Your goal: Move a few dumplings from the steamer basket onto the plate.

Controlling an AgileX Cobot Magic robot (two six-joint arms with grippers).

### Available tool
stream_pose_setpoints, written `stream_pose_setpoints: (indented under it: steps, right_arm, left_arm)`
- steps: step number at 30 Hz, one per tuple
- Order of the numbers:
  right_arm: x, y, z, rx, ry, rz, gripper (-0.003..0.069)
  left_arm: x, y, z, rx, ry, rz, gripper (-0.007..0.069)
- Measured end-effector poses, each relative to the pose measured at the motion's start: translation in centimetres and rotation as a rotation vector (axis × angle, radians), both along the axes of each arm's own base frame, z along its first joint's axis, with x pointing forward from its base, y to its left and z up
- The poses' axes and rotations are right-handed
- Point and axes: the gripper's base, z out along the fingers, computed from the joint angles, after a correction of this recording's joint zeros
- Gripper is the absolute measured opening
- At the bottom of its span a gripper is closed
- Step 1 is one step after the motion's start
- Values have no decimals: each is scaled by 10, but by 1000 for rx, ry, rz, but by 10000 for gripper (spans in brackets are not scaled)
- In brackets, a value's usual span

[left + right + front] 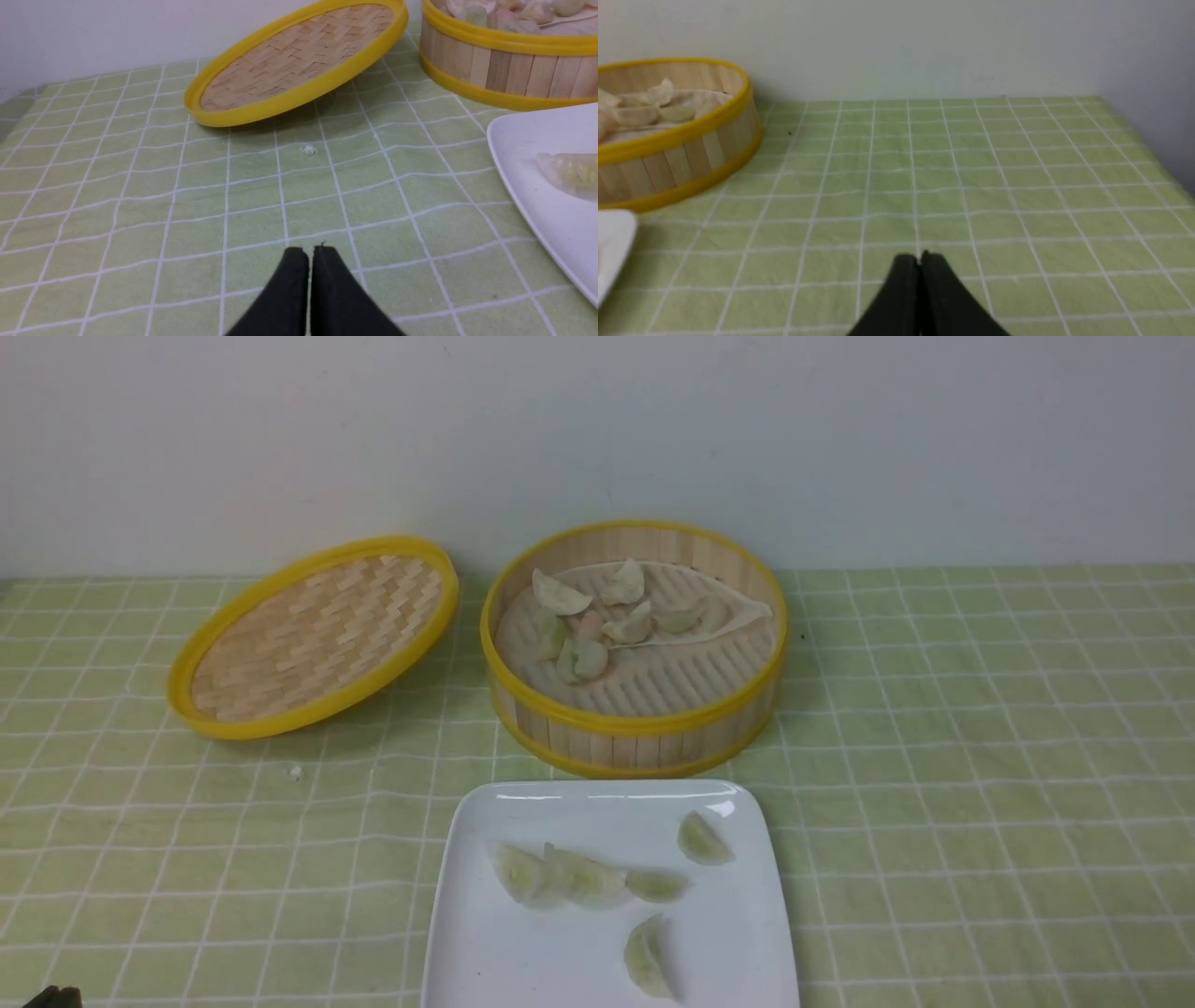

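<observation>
- Green checked cloth [980, 756] covers the worktop; plain pale wall behind.
- Left claw [309, 254]: fingers pressed together, holding nothing, low over bare cloth, well apart from the plate.
- Woven lid [313, 637] with yellow rim, tilted, left of the basket; small white crumb [296, 772] on the cloth in front of it.
- Steamer basket [635, 723] at centre rear; several dumplings [597, 621] clustered on its liner, toward the back left.
- White plate [597, 961] just in front of the basket; five dumplings [583, 877] on it: three touching in a row, two apart.
- Right claw [920, 261]: fingers closed, empty, over bare cloth right of the basket.
</observation>
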Motion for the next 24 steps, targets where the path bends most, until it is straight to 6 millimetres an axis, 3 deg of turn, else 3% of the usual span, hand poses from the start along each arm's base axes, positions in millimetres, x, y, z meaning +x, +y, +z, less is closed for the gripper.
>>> stream_pose_setpoints:
  steps: [24]
  right_arm:
    - [0, 0, 0, -3, 9, -3, -15]
  left_arm:
    - [0, 0, 0, 0, 0, 0, -6]
